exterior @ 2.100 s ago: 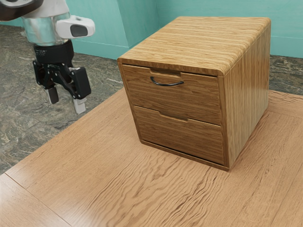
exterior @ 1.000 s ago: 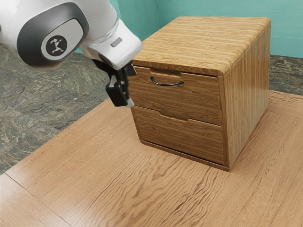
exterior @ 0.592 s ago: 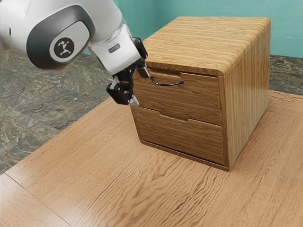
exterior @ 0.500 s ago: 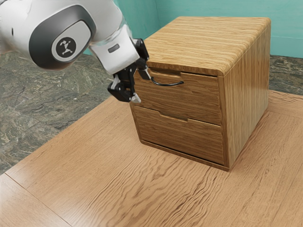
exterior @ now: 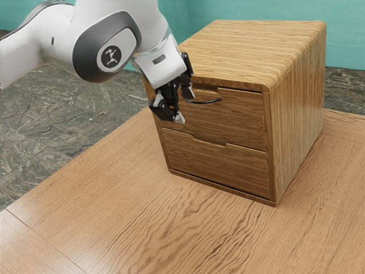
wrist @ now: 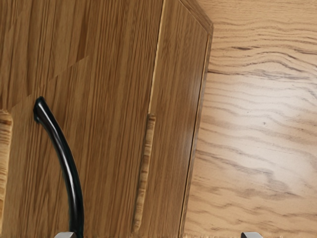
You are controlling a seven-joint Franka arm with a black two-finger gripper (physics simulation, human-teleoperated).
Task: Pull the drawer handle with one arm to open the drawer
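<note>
A wooden cabinet (exterior: 251, 51) with two drawers stands on the table. The top drawer (exterior: 228, 117) sits flush with the cabinet front and carries a thin black curved handle (exterior: 203, 101) (wrist: 64, 158). My gripper (exterior: 182, 105) is open and faces the drawer front at the handle's end toward the exterior view's left. Its fingers stand one above the other, apart from each other. In the wrist view one fingertip (wrist: 65, 234) shows right beside the handle and the other fingertip (wrist: 251, 234) lies past the cabinet's edge. Nothing is held between them.
The lower drawer (exterior: 219, 160) is shut below the top one. The wooden table (exterior: 131, 222) stretches in front of the cabinet. A dark stone floor (exterior: 51, 131) lies beyond the table's edge on the exterior view's left, with a teal wall (exterior: 342, 23) behind.
My arm has swung from the exterior view's left to the drawer front, and my hand has turned from pointing down to facing the handle. The drawer has not moved.
</note>
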